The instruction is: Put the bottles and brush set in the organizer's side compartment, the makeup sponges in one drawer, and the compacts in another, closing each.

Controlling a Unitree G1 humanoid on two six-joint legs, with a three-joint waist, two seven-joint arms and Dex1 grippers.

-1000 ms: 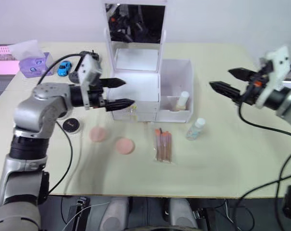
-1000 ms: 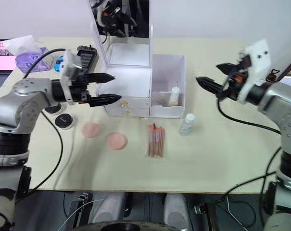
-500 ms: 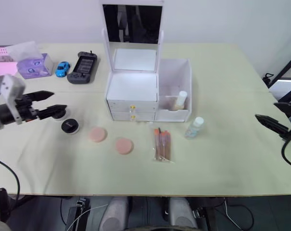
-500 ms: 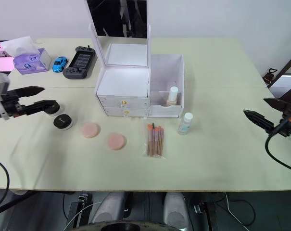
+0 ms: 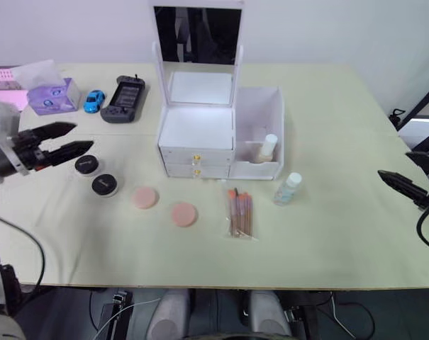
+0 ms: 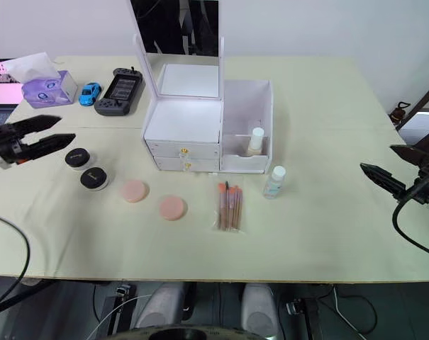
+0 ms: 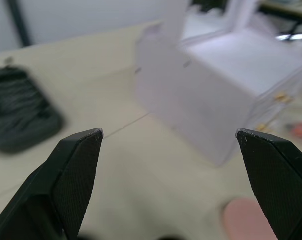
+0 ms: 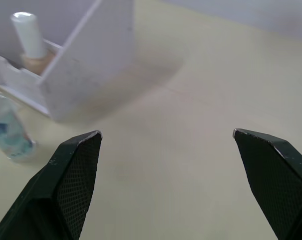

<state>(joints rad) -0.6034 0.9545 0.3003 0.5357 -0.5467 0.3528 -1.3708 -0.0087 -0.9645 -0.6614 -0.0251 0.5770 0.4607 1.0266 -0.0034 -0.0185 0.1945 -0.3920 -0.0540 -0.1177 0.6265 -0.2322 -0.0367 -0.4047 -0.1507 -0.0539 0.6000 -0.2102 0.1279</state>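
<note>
Both arms pulled back off the organizer (image 5: 218,138) since 1 s ago: left end effector (image 5: 67,140) & right end effector (image 5: 400,185) spread, empty, at far left/right edges; clear bottle (image 5: 288,188), brush set (image 5: 240,212), sponges (image 5: 145,197), compacts (image 5: 105,185) on surface, unsorted.

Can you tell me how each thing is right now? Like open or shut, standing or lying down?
Organizer: mirror lid up, both drawers shut.
Beige bottle: upright in the side compartment.
Clear bottle: upright on the table.
Brush set: flat on the table, still bagged.
Sponges: flat on the table.
Compacts: closed, on the table.
Left gripper: open, empty.
Right gripper: open, empty.
</note>
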